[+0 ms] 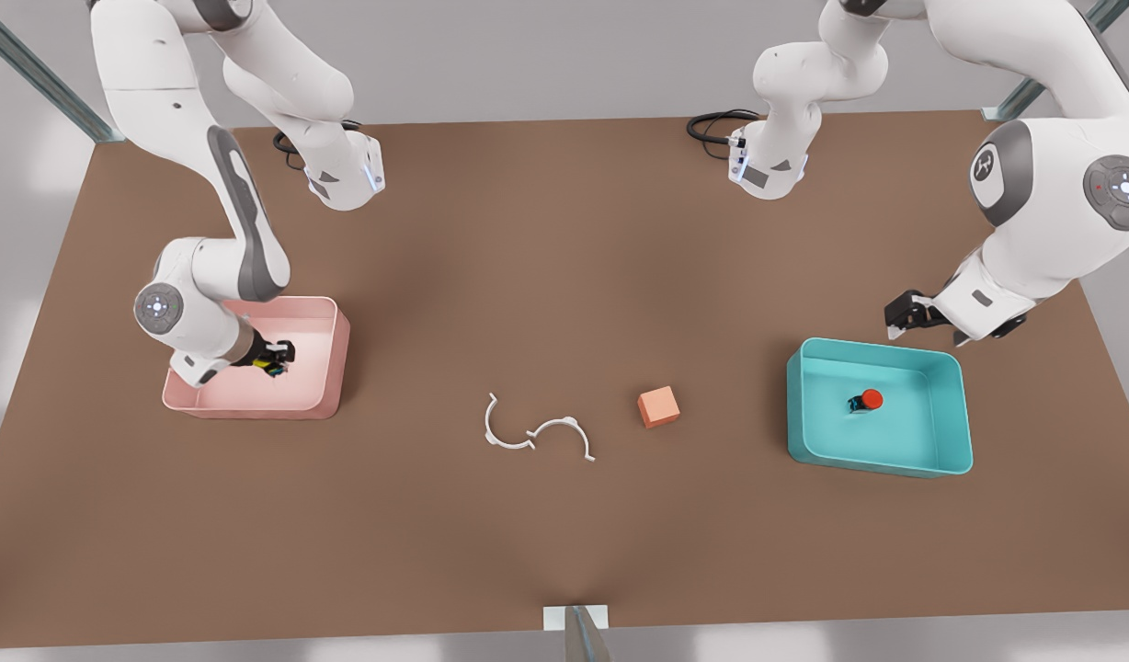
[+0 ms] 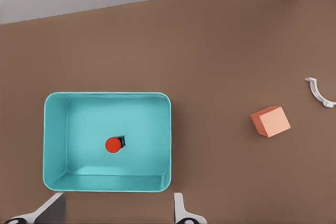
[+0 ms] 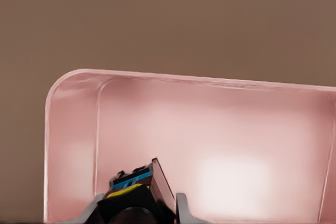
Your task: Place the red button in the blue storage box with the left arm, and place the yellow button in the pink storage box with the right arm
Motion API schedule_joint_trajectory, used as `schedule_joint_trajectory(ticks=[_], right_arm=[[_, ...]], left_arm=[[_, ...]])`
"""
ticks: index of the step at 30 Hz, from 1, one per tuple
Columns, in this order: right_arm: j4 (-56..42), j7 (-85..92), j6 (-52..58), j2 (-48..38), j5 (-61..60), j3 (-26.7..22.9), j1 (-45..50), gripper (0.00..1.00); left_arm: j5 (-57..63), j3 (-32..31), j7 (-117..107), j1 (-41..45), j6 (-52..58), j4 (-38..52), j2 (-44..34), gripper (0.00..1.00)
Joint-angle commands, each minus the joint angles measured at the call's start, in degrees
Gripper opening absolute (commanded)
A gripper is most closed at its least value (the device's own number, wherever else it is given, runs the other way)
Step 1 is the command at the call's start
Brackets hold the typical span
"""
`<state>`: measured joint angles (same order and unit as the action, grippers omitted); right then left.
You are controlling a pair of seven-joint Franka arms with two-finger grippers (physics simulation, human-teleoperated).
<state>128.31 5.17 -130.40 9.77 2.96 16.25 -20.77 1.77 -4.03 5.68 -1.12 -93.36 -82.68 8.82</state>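
The red button (image 1: pixel 868 400) (image 2: pixel 113 145) stands upright on the floor of the blue storage box (image 1: pixel 797 409) (image 2: pixel 169 140), at the front view's right. My left gripper (image 1: pixel 905 313) (image 2: pixel 115 211) hangs open just behind that box, holding nothing. At the front view's left, my right gripper (image 1: pixel 275 360) (image 3: pixel 139 208) is lowered inside the pink storage box (image 1: pixel 318 308) (image 3: pixel 210 80). It is shut on the yellow button (image 1: pixel 272 365) (image 3: pixel 131 190), whose yellow cap and dark base show between the fingers.
An orange-salmon cube (image 1: pixel 658 406) (image 2: pixel 270 121) sits on the brown table between the boxes. Two white curved clips (image 1: pixel 537 432) (image 2: pixel 317 90) lie next to it. Black cables (image 1: pixel 712 124) coil at the arm bases at the back.
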Motion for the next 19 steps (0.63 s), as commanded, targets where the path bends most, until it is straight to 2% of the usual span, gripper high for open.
schedule_joint_trajectory(ticks=[1,3,4,6,8,9,10,11,13,16,19], right_arm=[[-0.2,13.2,0.1,1.8,0.3,0.0,-1.0,0.65],[-0.6,12.3,-0.8,2.9,0.3,0.0,-0.9,0.81],[-2.0,11.3,-0.7,3.3,0.4,0.0,-0.6,0.92],[-6.3,10.9,0.1,4.6,0.4,0.2,-0.2,0.94],[-20.9,7.7,16.2,3.9,0.5,2.0,2.4,0.94],[-26.3,1.5,23.5,0.5,0.5,-1.7,8.6,0.97],[-26.5,-2.4,27.0,-4.4,0.3,-11.1,19.3,1.0],[-27.6,-2.4,27.0,-7.4,0.2,-13.4,21.7,1.0],[-47.0,-2.5,44.2,1.0,-2.0,-13.1,21.9,1.0],[-47.0,-10.7,45.8,1.3,-0.9,-12.5,23.0,1.0],[-48.1,-11.1,43.7,2.1,-0.2,-12.8,23.4,1.0]], left_arm=[[0.1,0.0,-5.1,0.0,0.1,0.0,0.0,1.0],[0.1,0.0,-5.1,0.0,0.1,0.1,0.0,1.0],[0.1,0.0,-5.1,0.1,0.1,0.0,0.0,1.0],[0.1,0.0,-5.1,0.0,0.1,0.1,0.0,1.0],[0.2,0.1,-4.9,-0.2,0.1,0.0,0.0,1.0],[0.1,0.1,-4.8,-0.4,0.1,0.1,0.0,1.0],[0.1,0.1,-4.8,-0.5,0.1,0.0,0.0,1.0],[0.1,0.1,-4.7,-0.5,0.1,0.1,0.0,1.0],[0.1,0.1,-4.7,-0.5,0.1,0.1,0.0,1.0],[0.1,0.1,-4.8,-0.4,0.1,0.0,0.0,1.0],[0.1,0.1,-4.8,-0.4,0.1,0.1,0.0,1.0]])
